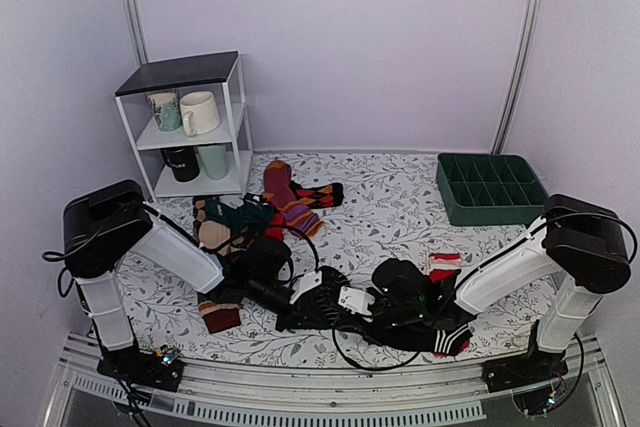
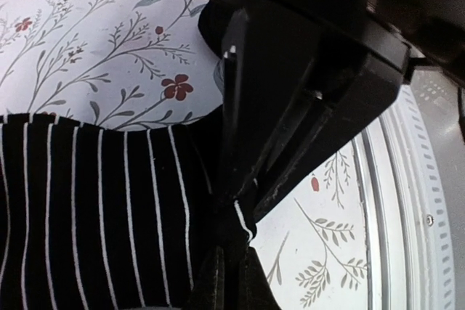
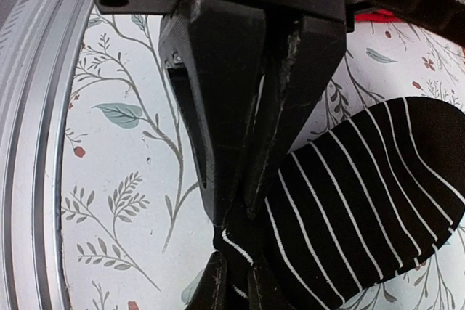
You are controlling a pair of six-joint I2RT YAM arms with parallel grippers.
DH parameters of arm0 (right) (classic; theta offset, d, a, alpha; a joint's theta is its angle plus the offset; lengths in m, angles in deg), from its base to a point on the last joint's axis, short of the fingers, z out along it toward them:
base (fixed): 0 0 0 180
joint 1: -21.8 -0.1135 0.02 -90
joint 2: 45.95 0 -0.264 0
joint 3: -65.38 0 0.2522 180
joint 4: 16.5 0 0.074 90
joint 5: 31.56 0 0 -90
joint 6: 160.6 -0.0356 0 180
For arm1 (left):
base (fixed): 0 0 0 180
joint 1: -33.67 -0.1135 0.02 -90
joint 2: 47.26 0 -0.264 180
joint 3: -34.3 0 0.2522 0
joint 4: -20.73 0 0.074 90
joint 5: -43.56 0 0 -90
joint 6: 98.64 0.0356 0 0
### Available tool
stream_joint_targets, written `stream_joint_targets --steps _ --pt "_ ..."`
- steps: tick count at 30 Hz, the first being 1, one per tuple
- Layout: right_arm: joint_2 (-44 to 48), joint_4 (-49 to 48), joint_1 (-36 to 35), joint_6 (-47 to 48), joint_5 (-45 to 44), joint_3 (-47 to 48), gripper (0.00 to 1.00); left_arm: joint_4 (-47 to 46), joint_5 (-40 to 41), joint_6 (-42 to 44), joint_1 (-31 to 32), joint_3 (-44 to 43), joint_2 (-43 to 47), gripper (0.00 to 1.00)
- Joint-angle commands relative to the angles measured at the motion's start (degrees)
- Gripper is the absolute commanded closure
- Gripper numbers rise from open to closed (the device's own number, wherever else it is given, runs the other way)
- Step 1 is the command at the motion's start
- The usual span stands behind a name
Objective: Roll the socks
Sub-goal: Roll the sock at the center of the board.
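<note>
The black sock with thin white stripes (image 2: 94, 215) lies flat on the floral cloth; it also shows in the right wrist view (image 3: 363, 194). My left gripper (image 2: 231, 277) is shut on a bunched corner of its edge. My right gripper (image 3: 234, 281) is shut on the same corner from the opposite side. The two grippers meet tip to tip, and each one's black fingers fill the top of the other's view. In the top view the left gripper (image 1: 322, 312) and right gripper (image 1: 348, 315) meet at the table's near middle, and the sock is mostly hidden under them.
A pile of coloured socks (image 1: 262, 212) lies left of centre. A red sock (image 1: 443, 265) and a black sock with a red-and-white striped end (image 1: 455, 340) lie by the right arm. A green compartment tray (image 1: 490, 187) stands back right and a white mug shelf (image 1: 190, 127) back left. A metal rail (image 1: 330, 387) runs along the near edge.
</note>
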State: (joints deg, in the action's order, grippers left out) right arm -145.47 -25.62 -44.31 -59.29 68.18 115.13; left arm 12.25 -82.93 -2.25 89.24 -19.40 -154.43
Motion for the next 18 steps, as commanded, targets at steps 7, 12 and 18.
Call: stream_joint_targets --steps 7,12,18 --pt "-7.0 6.0 2.5 -10.7 8.2 1.9 0.94 -8.4 22.3 0.8 0.3 9.7 10.5 0.87" --pt "-10.1 7.7 6.2 -17.2 15.3 2.7 0.94 -16.7 25.2 7.4 2.2 16.2 19.4 0.81" --pt "-16.1 10.8 10.7 -23.4 23.7 4.8 0.94 -18.4 24.5 11.6 4.8 17.4 19.0 0.78"
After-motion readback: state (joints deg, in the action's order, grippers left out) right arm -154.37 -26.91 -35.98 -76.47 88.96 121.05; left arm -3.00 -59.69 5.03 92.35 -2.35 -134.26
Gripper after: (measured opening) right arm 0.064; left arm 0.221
